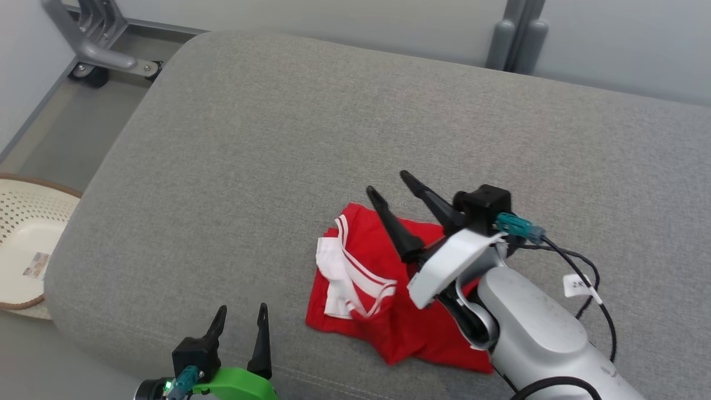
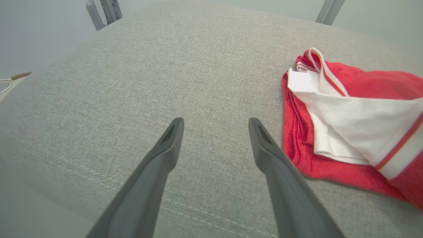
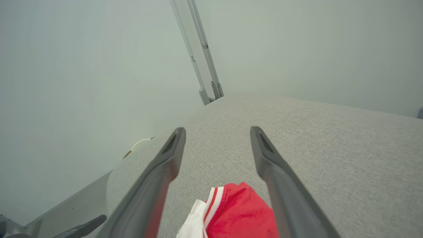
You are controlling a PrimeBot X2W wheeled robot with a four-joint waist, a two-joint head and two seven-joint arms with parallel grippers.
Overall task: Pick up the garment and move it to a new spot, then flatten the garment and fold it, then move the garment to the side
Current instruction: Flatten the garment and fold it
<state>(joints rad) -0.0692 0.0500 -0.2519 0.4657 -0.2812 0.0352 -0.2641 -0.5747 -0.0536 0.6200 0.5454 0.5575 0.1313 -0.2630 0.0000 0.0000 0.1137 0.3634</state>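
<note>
Red garment (image 1: 400,333) lies crumpled at 6 o'clock of right gripper (image 1: 387,182), partly beneath it; jaws spread, grasping nothing.

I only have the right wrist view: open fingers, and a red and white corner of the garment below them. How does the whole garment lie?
Observer: The garment lies rumpled on the grey cushion, with a white, red-striped part turned over its left side.
Operator: And the left gripper?
Observer: The left gripper is open at the cushion's near edge, left of the garment and apart from it.
Operator: What is beyond the cushion on that side?
Observer: A pale woven basket stands on the floor by the cushion's left end.
</note>
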